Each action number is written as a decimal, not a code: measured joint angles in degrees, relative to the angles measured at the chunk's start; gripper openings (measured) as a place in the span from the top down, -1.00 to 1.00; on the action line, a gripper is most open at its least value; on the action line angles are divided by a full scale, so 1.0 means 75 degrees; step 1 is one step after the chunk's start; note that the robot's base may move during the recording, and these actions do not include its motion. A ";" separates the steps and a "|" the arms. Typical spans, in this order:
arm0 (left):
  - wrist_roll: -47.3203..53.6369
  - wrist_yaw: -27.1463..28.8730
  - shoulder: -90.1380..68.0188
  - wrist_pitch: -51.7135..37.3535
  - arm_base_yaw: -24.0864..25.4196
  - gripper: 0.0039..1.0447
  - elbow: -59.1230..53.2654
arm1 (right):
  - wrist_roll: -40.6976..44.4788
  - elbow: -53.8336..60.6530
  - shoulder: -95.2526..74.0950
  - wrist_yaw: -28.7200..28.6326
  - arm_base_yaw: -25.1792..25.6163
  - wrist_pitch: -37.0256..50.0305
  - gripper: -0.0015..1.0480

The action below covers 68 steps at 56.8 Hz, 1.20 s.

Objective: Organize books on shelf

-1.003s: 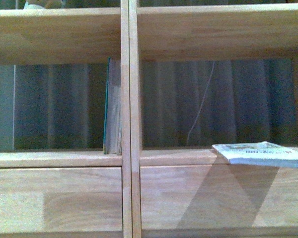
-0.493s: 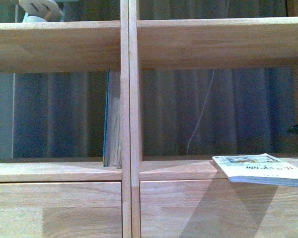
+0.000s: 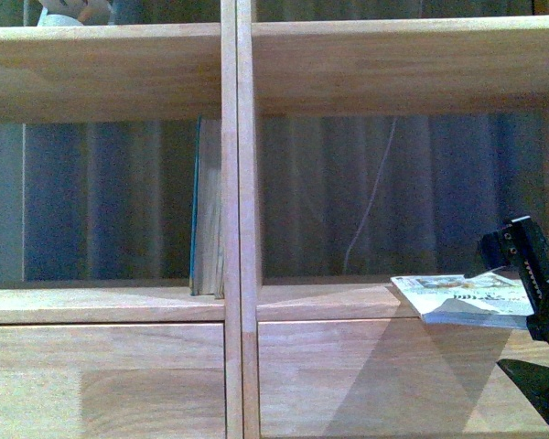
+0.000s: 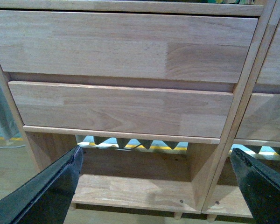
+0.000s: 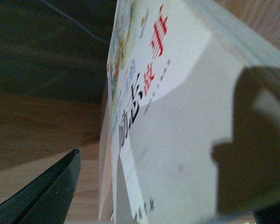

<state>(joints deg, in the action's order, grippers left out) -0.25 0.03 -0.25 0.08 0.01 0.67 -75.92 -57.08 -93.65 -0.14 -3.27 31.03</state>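
Note:
The light-wood shelf (image 3: 238, 229) fills the front view, with a central upright divider. A teal-blue book (image 3: 206, 210) stands upright against the divider in the left compartment. A thin white paperback (image 3: 462, 297) lies flat on the right compartment's board, sticking out over its edge. My right gripper (image 3: 531, 274) is open just right of the paperback. In the right wrist view the paperback (image 5: 177, 121) fills the space between the open jaws, very close. My left gripper (image 4: 156, 186) is open and empty, facing the drawer fronts (image 4: 121, 107) lower down.
A white cord (image 3: 371, 197) hangs behind the right compartment before a dark curtain. A pale object (image 3: 73, 11) stands on the upper left board. Below the drawers is an open low compartment (image 4: 130, 186).
My right gripper has come into the front view from the right, beside the paperback. The view itself has shifted slightly up and down against the shelf.

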 joint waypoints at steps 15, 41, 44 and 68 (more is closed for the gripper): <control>0.0000 0.0000 0.0000 0.0000 0.0000 -0.87 0.0000 | -0.0070 -0.0787 -0.0411 0.0510 0.0000 -0.0414 -0.38; 0.0000 0.0000 0.0000 0.0000 0.0000 -0.87 0.0000 | -0.0143 -0.0533 -0.0388 0.0291 0.0017 0.0012 0.74; -0.0087 -0.0248 -0.0058 0.0099 0.0067 -0.87 0.0023 | -0.0172 -0.0356 -0.0286 0.0181 0.0050 0.0140 0.74; -0.1384 -0.5281 -0.5657 -0.2078 0.2299 -0.87 0.3791 | 0.0530 0.0219 0.1746 -0.1810 -0.0029 0.1209 0.76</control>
<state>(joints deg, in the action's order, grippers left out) -10.63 -39.57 -42.68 -15.51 17.26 29.10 -71.94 -55.44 -80.55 -13.72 -3.49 40.10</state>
